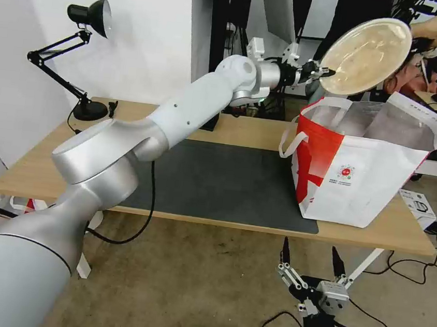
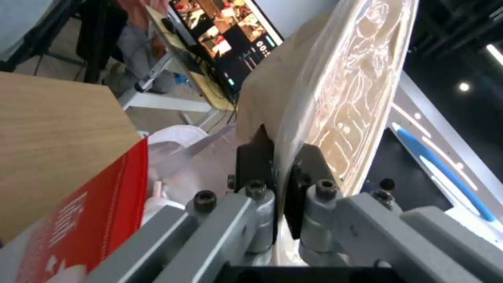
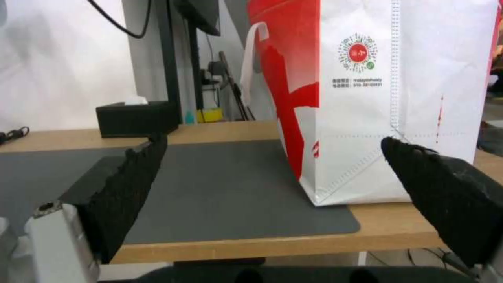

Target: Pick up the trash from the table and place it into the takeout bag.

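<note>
My left gripper (image 1: 316,69) reaches across the table (image 1: 41,165) and is shut on the rim of the beige pulp bowl (image 1: 368,54). The bowl is tipped on edge in the air, just above the open mouth of the white-and-red takeout bag (image 1: 362,184). Seen from the left wrist, the gripper (image 2: 280,157) pinches the bowl (image 2: 340,90) wall, with the bag's red side (image 2: 89,220) and foil lining below. The bag stands on the right end of the dark mat (image 1: 216,184). My right gripper (image 1: 310,246) hangs open in front of the table's front edge, facing the bag (image 3: 398,110).
A black desk lamp (image 1: 88,14) stands at the table's back left corner. A black tissue box (image 3: 133,118) sits at the back edge behind the mat (image 3: 225,188). Cables trail over the floor, and a small white box (image 1: 418,202) lies on the floor to the right.
</note>
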